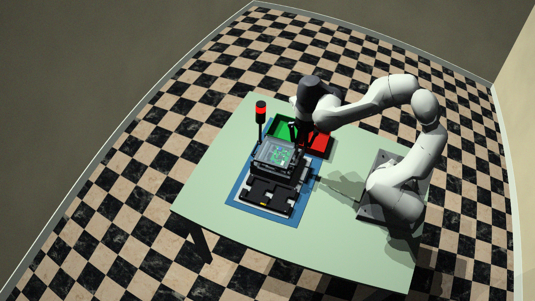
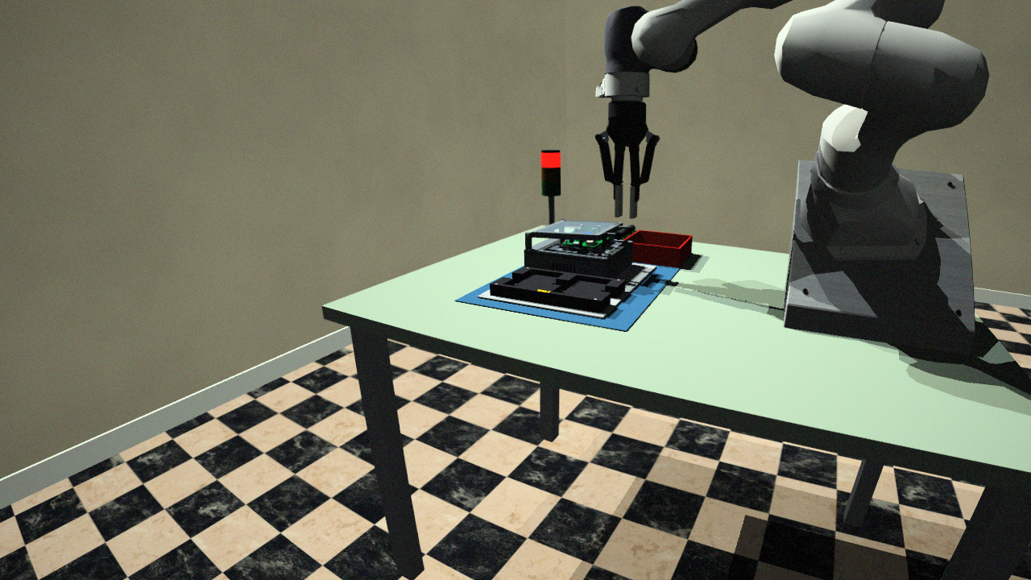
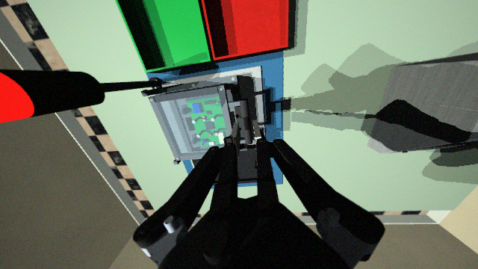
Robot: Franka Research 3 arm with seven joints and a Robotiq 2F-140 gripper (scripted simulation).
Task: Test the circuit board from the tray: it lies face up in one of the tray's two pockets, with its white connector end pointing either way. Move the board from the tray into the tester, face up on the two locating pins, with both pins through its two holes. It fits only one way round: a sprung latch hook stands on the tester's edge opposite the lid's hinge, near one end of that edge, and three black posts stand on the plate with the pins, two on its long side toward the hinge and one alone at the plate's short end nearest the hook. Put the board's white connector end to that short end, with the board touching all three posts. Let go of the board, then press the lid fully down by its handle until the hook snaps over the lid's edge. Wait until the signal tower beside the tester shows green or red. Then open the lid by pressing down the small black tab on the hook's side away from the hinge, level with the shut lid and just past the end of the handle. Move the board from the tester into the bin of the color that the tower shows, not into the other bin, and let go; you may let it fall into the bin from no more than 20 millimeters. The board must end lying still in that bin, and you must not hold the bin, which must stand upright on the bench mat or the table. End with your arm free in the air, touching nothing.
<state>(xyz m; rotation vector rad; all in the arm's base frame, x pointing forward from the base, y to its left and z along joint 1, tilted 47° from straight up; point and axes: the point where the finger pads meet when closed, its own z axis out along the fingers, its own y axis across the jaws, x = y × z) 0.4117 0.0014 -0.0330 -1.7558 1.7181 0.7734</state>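
The green circuit board [image 1: 280, 153] [image 3: 206, 121] lies inside the black tester [image 1: 274, 170] [image 2: 577, 259] under its shut clear lid [image 1: 266, 149] [image 2: 577, 228]. The lid's dark handle [image 3: 244, 112] runs along the tester's side toward the arm. The signal tower [image 1: 260, 108] [image 2: 549, 159] [image 3: 15, 97] beside the tester shows red. My gripper [image 1: 303, 144] [image 2: 625, 209] [image 3: 246, 128] is nearly shut and empty. It points straight down and hangs a little above the handle side of the lid. The red bin [image 1: 318, 146] [image 2: 660, 245] [image 3: 254, 22] and the green bin [image 1: 281, 127] [image 3: 179, 30] stand side by side behind the tester.
The black two-pocket tray [image 1: 245, 194] [image 2: 519, 277] lies in front of the tester on the blue bench mat [image 1: 291, 220] [image 2: 627, 317] [image 3: 276, 75]; both pockets look empty. The arm's grey base [image 1: 378, 209] [image 2: 865, 288] stands at the table's right side.
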